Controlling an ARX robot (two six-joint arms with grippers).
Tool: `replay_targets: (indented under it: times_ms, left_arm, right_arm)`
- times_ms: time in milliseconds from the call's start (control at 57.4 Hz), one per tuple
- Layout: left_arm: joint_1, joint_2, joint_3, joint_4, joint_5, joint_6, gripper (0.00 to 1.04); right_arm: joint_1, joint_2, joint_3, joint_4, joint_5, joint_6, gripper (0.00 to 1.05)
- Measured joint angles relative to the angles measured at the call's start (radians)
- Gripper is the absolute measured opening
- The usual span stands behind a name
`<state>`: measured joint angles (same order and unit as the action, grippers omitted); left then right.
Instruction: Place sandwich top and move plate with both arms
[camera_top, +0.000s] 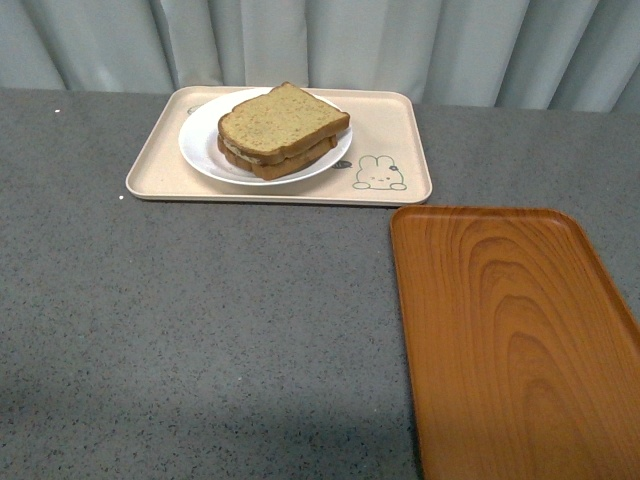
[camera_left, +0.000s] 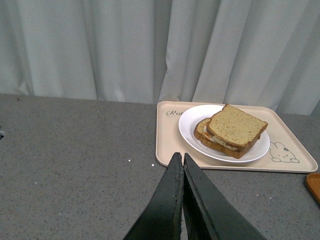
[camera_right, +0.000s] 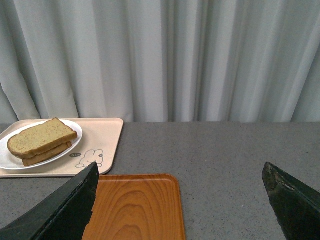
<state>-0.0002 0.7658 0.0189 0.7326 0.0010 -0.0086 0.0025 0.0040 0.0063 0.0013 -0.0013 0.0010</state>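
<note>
Pressed together with nothing between its fingers, the left claw (camera_left: 183, 159) is being held above the desk (camera_left: 75, 160); the right claw (camera_right: 180, 192) is being held spread. Farther off, the sandwich top (camera_top: 284, 122) is lying on the sandwich on the plate (camera_top: 200, 150), inside the beige tray (camera_top: 400, 130).

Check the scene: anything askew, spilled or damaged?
Only a small thing: the sandwich top sits slightly skewed on the lower slice, whose edges show. The plate lies flat on the beige tray; the orange tray holds nothing. No spills or damage.
</note>
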Motion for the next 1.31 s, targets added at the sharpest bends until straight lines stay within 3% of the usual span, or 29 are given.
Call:
replay_targets:
  times_ms: [610, 1307]
  left_arm:
    - [0.000, -0.360, -0.001, -0.327, 0.000, 0.000, 0.04]
    - [0.000, -0.610, -0.001, -0.573, 0.000, 0.000, 0.04]
  right_arm:
    - [0.000, 0.000, 0.000, 0.000, 0.000, 0.000, 0.96]
    - [0.000, 0.000, 0.000, 0.000, 0.000, 0.000, 0.96]
